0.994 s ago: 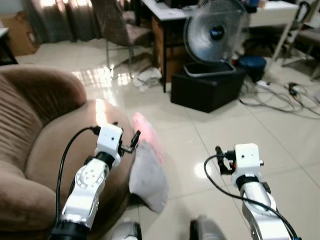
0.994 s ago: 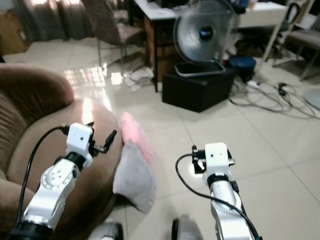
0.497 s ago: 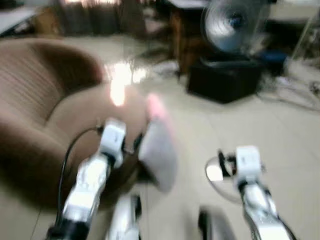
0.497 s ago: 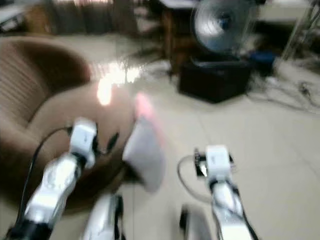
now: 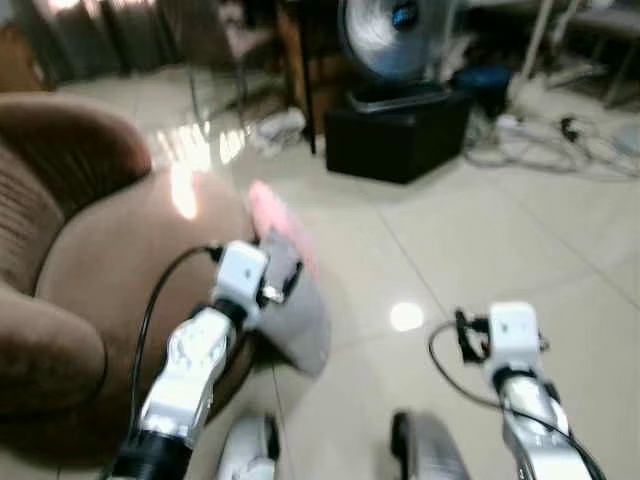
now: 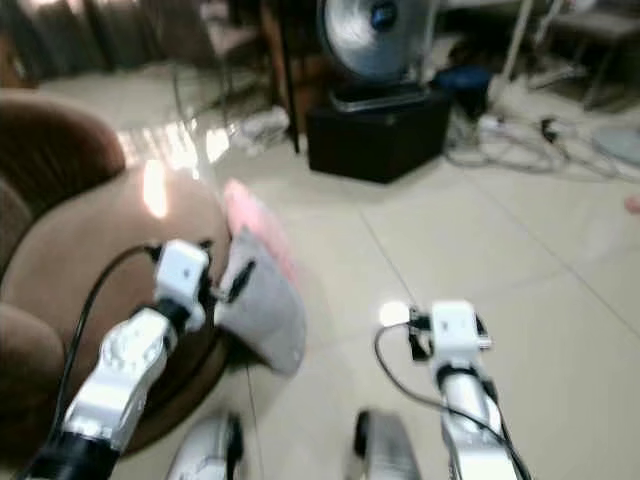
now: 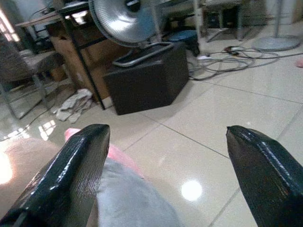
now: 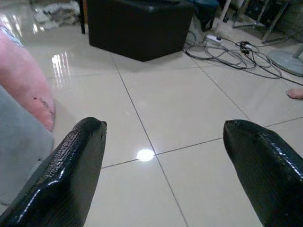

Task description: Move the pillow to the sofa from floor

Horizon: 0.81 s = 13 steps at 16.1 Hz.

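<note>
Nearby: pillow [image 5: 290,300]; bare foot [image 8: 296,93]

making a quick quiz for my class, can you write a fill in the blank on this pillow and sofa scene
1. The grey and pink pillow leans against the brown ____.
2. The left claw hangs above the pillow with its fingers ____.
3. The fan stands on a ____ box.
4. The right claw is held over the ____, beside the pillow.

Missing words: sofa; open; black; floor
</note>
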Available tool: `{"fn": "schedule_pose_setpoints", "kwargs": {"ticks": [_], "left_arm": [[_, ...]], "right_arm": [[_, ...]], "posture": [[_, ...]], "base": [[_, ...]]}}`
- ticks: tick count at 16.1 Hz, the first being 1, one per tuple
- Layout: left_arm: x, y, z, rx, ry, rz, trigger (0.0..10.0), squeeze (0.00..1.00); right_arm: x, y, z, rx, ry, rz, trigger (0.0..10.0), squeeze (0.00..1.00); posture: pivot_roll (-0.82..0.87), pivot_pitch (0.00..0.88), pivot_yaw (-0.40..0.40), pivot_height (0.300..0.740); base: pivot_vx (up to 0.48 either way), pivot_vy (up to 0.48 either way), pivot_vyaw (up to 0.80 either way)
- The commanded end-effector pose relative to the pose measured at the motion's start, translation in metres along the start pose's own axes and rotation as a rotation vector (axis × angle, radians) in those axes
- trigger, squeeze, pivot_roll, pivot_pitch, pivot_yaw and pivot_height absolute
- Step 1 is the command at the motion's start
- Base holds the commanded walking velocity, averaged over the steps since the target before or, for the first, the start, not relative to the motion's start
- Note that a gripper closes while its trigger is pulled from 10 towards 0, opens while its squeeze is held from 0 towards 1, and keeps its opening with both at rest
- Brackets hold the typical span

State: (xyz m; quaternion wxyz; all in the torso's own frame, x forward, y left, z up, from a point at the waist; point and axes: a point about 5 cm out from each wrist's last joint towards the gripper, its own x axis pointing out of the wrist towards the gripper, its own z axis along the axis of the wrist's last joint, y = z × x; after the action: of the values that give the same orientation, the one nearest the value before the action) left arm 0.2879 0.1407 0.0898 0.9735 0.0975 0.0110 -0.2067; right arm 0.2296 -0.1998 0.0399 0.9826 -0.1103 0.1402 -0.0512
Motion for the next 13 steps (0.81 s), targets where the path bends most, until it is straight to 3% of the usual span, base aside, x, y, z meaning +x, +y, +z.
{"fn": "schedule_pose_setpoints", "kwargs": {"ticks": [1,4,7,9,10,13], "left_arm": [[-0.0074,0.0141,-0.0059,0.018,0.032,0.041,10.0,0.00],[-0.0067,0.0141,-0.0057,0.020,0.033,0.046,10.0,0.00],[-0.0066,0.0140,-0.0056,0.021,0.032,0.048,10.0,0.00],[-0.0069,0.0142,-0.0057,0.021,0.032,0.048,10.0,0.00],[-0.0068,0.0145,-0.0058,0.021,0.032,0.049,10.0,0.00],[-0.0067,0.0138,-0.0057,0.020,0.030,0.041,10.0,0.00]], "right_arm": [[0.0033,0.0133,0.0098,0.016,-0.046,0.044,10.0,0.00],[0.0048,0.0135,0.0081,0.009,-0.052,0.050,10.0,0.00],[0.0084,0.0150,0.0051,-0.067,-0.041,0.092,10.0,0.00],[0.0103,0.0143,0.0041,-0.059,-0.042,0.079,10.0,0.00],[0.0116,0.0119,0.0028,-0.017,-0.024,0.054,10.0,0.00],[0.0088,0.0141,0.0018,-0.023,-0.033,0.070,10.0,0.00]], "posture": [[-0.05,0.000,0.070,0.595],[-0.05,0.000,0.070,0.595],[-0.05,0.000,0.069,0.595],[-0.05,0.000,0.067,0.595],[-0.05,0.000,0.066,0.595],[-0.05,0.000,0.069,0.595]], "base": [[0.364,0.000,0.00],[0.364,0.000,0.00],[0.365,0.000,0.27],[0.358,0.000,0.80],[0.352,0.000,0.00],[0.346,0.000,0.00]]}}
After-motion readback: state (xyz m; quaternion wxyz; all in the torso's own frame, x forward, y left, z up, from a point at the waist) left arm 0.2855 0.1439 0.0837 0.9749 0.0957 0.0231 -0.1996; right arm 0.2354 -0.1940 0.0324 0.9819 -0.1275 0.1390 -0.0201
